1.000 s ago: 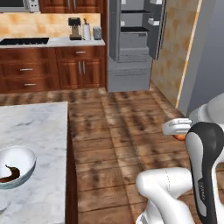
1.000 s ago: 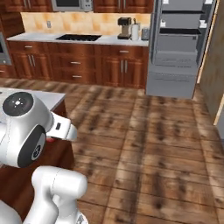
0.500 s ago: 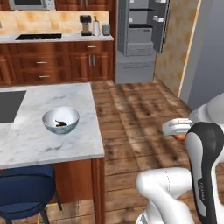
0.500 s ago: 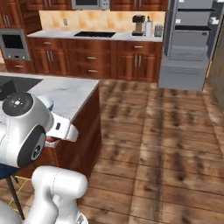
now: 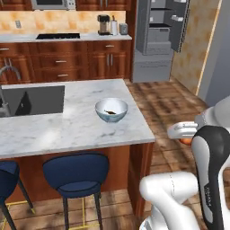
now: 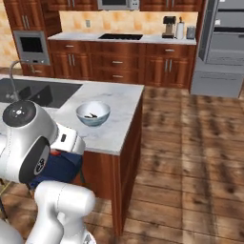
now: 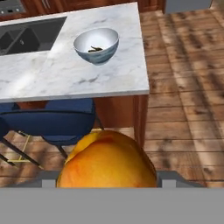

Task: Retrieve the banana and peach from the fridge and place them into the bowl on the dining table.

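Carried round orange-red peach (image 7: 107, 159) clamped in two-finger gripper (image 7: 107, 173) toward pale glossy bowl (image 7: 96, 44), dark curved banana (image 7: 96, 49) inside; next, reach over and release.

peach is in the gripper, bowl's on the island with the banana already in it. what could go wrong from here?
1. The peach sits well below the marble top of the dining table; moving straight toward the bowl could knock it against the table edge.
2. The bowl is small and already holds the banana; a high release might bounce the peach out.
3. The blue stool stands under the overhang, close to a low approach.
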Robot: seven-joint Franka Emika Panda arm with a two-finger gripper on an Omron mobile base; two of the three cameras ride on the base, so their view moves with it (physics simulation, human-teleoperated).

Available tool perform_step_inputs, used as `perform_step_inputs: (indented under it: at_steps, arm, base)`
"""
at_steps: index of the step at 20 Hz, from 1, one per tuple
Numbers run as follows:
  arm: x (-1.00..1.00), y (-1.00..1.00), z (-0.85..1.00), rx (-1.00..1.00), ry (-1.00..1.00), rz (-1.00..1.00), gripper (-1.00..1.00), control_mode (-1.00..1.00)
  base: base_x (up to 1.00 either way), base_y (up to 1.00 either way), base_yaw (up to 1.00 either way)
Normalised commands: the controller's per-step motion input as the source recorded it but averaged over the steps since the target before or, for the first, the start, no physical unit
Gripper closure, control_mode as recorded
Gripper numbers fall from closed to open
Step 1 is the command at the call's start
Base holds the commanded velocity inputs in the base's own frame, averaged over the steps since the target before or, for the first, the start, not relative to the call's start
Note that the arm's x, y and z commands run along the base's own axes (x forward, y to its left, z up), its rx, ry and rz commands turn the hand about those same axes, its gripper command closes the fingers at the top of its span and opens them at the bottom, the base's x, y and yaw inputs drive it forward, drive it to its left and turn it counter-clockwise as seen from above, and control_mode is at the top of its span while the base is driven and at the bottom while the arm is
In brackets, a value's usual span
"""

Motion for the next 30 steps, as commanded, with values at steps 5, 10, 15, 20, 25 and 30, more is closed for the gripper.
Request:
perform_step_inputs:
  at_steps: [5, 10, 15, 20, 25, 30]
  arm:
    - [0.00, 0.00, 0.00, 0.00, 0.00, 0.00, 1.00, 1.00]
    - [0.00, 0.00, 0.00, 0.00, 0.00, 0.00, 1.00, 1.00]
    - [0.00, 0.00, 0.00, 0.00, 0.00, 0.00, 1.00, 1.00]
    - [0.00, 0.00, 0.00, 0.00, 0.00, 0.00, 1.00, 1.00]
    - [0.00, 0.00, 0.00, 0.00, 0.00, 0.00, 1.00, 1.00]
    - [0.00, 0.00, 0.00, 0.00, 0.00, 0.00, 1.00, 1.00]
  base:
    - [0.21, 0.73, 0.00]
    - [0.81, 0.08, 0.00]
    - [0.99, -0.41, 0.00]
    - [0.86, -0.33, 0.07]
    - [0.51, -0.28, 0.27]
    - [0.26, -0.21, 0.32]
